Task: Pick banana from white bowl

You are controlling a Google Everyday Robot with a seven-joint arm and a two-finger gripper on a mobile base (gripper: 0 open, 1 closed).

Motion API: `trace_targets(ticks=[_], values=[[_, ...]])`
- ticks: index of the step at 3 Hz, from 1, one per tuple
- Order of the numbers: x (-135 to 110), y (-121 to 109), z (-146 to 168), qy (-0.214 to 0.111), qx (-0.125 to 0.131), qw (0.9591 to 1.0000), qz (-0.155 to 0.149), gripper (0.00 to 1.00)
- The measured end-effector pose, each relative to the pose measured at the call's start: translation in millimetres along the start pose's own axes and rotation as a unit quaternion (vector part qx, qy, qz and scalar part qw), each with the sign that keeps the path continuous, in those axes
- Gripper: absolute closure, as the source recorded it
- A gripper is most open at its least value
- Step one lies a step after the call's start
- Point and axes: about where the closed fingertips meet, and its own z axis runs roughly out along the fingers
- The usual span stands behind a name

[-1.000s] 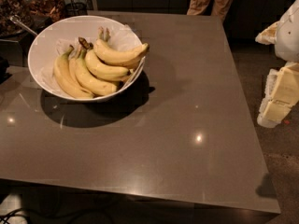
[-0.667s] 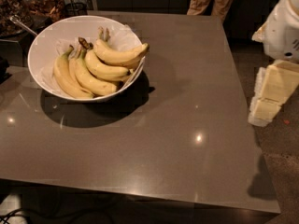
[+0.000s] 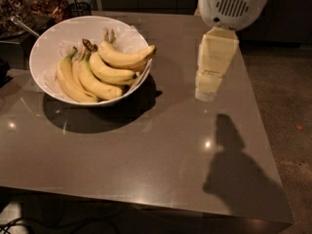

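Tabletop (image 3: 146,160), gripper (image 3: 206,94) above, near white bowl (image 3: 48,38)

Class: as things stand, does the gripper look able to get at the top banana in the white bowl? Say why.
Probably yes. The gripper hangs above the table, right of the white bowl; the banana lies uncovered on top of the other bananas, nothing standing between.

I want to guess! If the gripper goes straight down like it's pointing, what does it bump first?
Probably the bare table, right of the white bowl. The gripper hangs pointing down there, so it would miss the banana; its height above the table is hard to judge.
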Motion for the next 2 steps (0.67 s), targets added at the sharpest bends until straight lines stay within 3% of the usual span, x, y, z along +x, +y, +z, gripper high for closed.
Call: trace_targets(ticks=[2], values=[[-31, -9, -9, -0.044, 0.023, 0.9987, -0.013, 0.0]])
